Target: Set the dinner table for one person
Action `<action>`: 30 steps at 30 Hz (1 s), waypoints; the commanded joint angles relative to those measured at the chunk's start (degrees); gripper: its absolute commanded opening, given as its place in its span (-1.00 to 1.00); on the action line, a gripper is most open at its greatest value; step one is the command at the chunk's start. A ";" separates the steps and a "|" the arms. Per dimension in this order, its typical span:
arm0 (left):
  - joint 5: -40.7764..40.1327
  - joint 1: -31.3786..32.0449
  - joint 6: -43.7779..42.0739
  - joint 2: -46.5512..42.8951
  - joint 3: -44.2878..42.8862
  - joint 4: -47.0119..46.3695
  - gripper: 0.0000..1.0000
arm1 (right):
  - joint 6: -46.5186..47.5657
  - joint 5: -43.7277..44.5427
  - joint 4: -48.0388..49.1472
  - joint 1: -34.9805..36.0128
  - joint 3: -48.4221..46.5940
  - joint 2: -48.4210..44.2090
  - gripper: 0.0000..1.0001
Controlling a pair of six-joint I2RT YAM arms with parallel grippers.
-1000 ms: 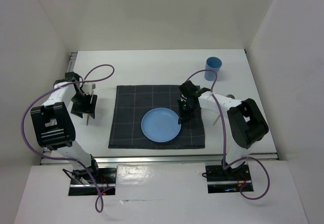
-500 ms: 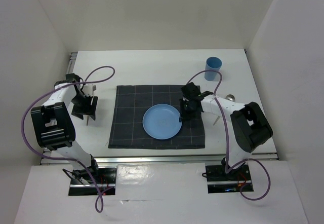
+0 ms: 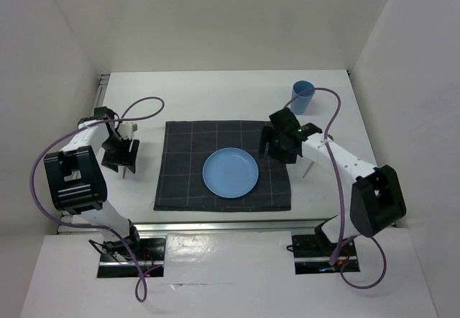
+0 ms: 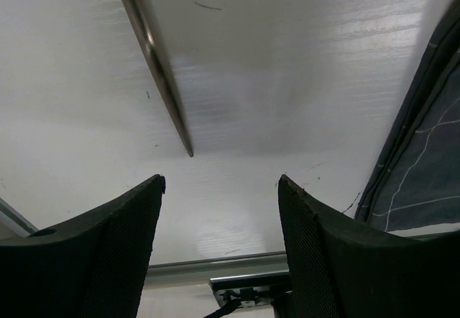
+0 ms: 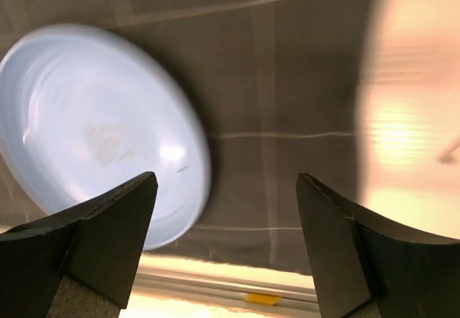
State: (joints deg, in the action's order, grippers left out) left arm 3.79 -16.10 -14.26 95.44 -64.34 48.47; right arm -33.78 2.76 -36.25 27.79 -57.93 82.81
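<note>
A: Top external view: what is set?
B: A blue plate (image 3: pixel 230 173) is laid on the mat (image 3: pixel 183 167), centred on the table (image 3: pixel 215 95). The cup (image 3: pixel 303 96) at 1 o'clock and the utensil (image 4: pixel 154 66) at 9 are not yet placed. The left end effector (image 4: pixel 221 181) and right end effector (image 5: pixel 226 181) are opened wide, empty.

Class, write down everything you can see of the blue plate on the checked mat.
The blue plate is round, pale and shallow, with a raised rim and a glossy sheen that looks like plastic. It is empty and lies flat, right way up, near the middle of the dark checked mat, which alone touches it. The open right hand hovers beside it, clear of its rim.
</note>
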 commanded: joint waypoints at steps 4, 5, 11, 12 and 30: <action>0.08 -0.34 -1.47 -1.92 1.05 -0.74 0.44 | 0.89 7.00 -7.72 -15.20 -2.19 2.27 0.76; 0.60 -0.34 -1.47 -1.92 1.05 -0.74 0.44 | 1.43 6.99 -6.48 -18.70 -1.58 2.27 0.76; 0.60 -0.34 -2.00 -1.92 2.72 -1.36 0.44 | 2.05 6.38 -2.52 -26.90 -2.10 9.30 0.76; 0.60 -0.34 -2.00 -1.92 3.25 -1.97 0.44 | 2.05 6.38 -1.73 -28.22 -2.10 9.91 0.76; 0.69 -0.34 -2.00 -1.92 2.72 -1.45 0.44 | 3.98 9.36 4.78 -32.63 0.53 17.07 -1.00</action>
State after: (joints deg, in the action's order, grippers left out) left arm 3.73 -16.10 -15.07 95.37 -60.84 46.26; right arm -29.02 9.54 -33.63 -4.75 -60.75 100.64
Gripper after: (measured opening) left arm 0.720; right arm 0.033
